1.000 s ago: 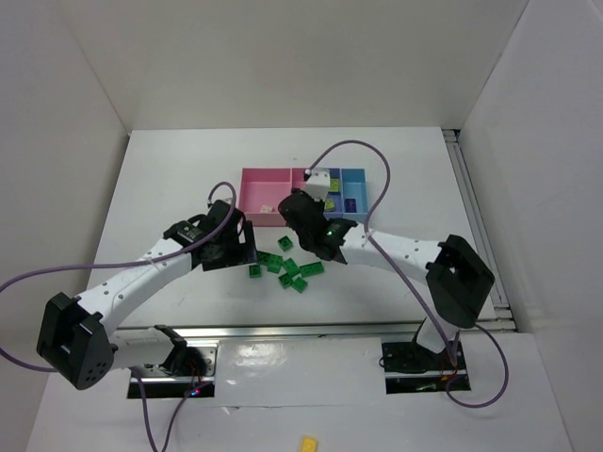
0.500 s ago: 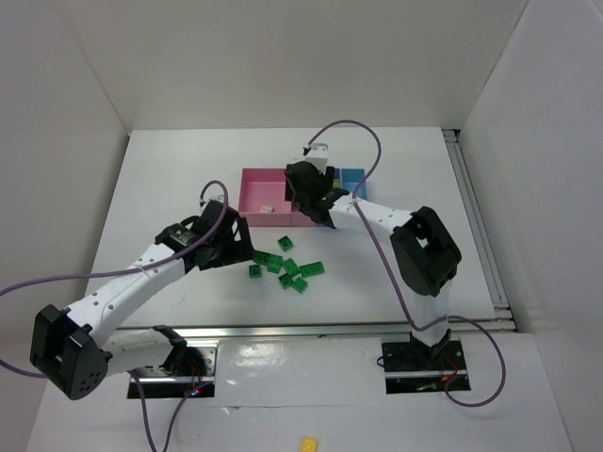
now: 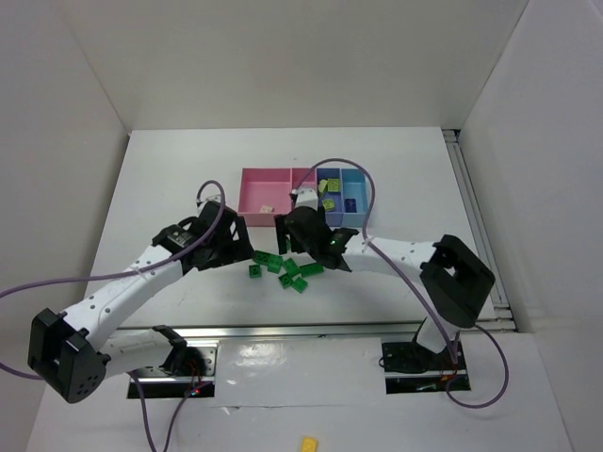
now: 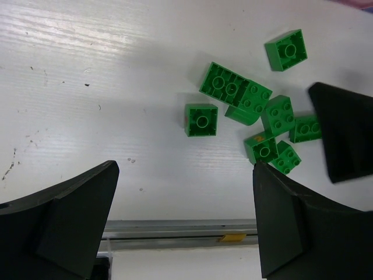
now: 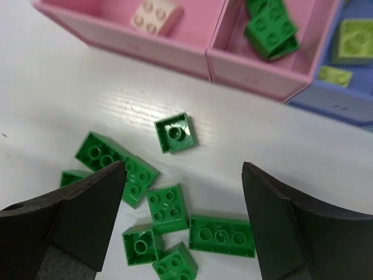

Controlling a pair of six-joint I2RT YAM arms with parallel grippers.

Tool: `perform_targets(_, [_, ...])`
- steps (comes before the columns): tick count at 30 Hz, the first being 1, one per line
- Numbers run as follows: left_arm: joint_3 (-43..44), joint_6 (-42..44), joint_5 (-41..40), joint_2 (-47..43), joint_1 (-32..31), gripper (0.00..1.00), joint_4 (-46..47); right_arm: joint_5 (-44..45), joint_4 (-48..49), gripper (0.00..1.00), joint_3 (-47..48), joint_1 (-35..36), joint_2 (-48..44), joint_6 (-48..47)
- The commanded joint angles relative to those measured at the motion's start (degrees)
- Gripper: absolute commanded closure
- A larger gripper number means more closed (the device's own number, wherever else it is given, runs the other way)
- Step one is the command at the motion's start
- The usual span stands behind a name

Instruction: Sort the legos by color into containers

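Note:
Several green legos (image 3: 290,270) lie in a loose pile on the white table, in front of the containers (image 3: 264,193). The right wrist view shows them (image 5: 169,209) under my right gripper (image 5: 183,219), which hangs open and empty just above the pile (image 3: 285,247). Green bricks (image 5: 269,28) lie in the second pink tray, a cream brick (image 5: 155,14) in the first, and yellow-green bricks (image 5: 355,32) in the blue tray. My left gripper (image 4: 183,224) is open and empty left of the pile (image 3: 243,252), with the bricks (image 4: 245,105) beyond its right finger.
A metal rail (image 3: 311,330) runs along the table's near edge. A lone yellow brick (image 3: 308,442) lies below it. White walls close in the table at the back and sides. The right arm's cable (image 3: 353,169) loops over the trays.
My right gripper swung to the pink tray, opened, then came back over the green pile. The left arm barely moved and stayed open.

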Motion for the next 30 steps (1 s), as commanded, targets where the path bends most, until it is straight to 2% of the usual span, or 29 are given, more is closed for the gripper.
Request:
perform_targets(1, [-0.8,-2.2,-1.2,-2.6,0.3,0.02,-0.7,-5.9,2.3,0.11,0.9,-0.2,4.9,-1.6])
perform_targets(10, [-1.4,-2.2,-0.6,-2.1,0.3,0.02,-0.7,-5.9,2.9,0.11,8.2,-0.2,14.4,-5.6])
perform_targets(17, [-1.4,-1.7,-0.6,-2.1,0.3,0.02,-0.2,-5.3,3.4,0.21,12.1,-0.8,19.2,-5.6])
perform_targets(22, [-1.4,-1.7,-0.6,-2.6,0.3,0.02,-0.2,-4.8,3.9,0.42,12.0,-1.3,20.1,-5.0])
perform_targets(23, [-1.4,-1.7,-0.6,-2.6,0.3,0.02,-0.2,-4.8,3.9,0.49,12.0,-1.3,20.1,-5.0])
perform_targets(25, [-1.4,-1.7,-0.6,-2.6,0.3,0.02,-0.2,-3.4,3.1,0.54,12.0,-1.3,19.5,-4.5])
perform_targets(27, [-1.4,-1.7,-0.6,-2.6,0.3,0.02,-0.2,-2.8,2.4,0.68,12.0,-1.3,18.4,-4.5])
perform_targets(30, [-1.4,-1.1,-1.2,-2.6,0.3,0.02,-0.2,0.3,1.9,0.72,10.6,-1.3,14.0,-4.0])
